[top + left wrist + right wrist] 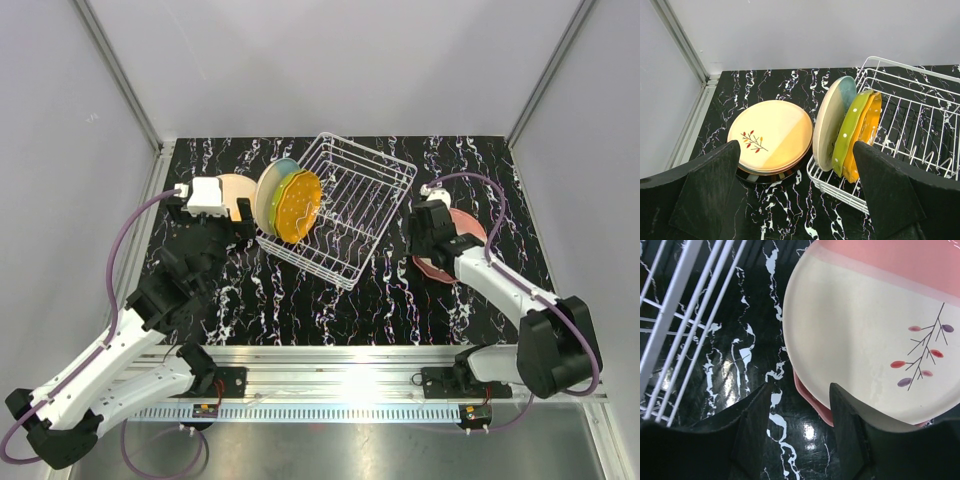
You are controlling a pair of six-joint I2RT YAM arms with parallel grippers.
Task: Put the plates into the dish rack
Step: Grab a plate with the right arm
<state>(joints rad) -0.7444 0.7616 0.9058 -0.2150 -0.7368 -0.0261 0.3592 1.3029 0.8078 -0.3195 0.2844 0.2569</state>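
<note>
Plates (290,200) stand three on edge in the 9 o'clock end of the dish rack (370,190), which sits skewed at about 12 o'clock on the black marbled table (300,310). The cream-blue plate (832,125) is outermost, the yellow-green plate (852,125) next and the orange plate (871,120) innermost, all leaning the same way.

Just beside the rack, at 10 o'clock, you have a flat stack topped by the peach plate (772,135) with its sprig; darker rims show beneath it. Your left arm (130,330) reaches up from the 7 o'clock corner with the elbow bent. The left gripper (795,144) faces that stack with its jaws spread wide, gripping nothing.

Your right arm (500,285) runs from 5 o'clock toward 3 o'clock, wrist tipped down over a second stack. There a cream-and-pink plate (860,335) with a sprig lies on a pink plate (812,402). The right gripper (799,390) has its jaws apart: one finger (850,435) is over the top plate's rim and the other over bare table, with nothing clamped.
</note>
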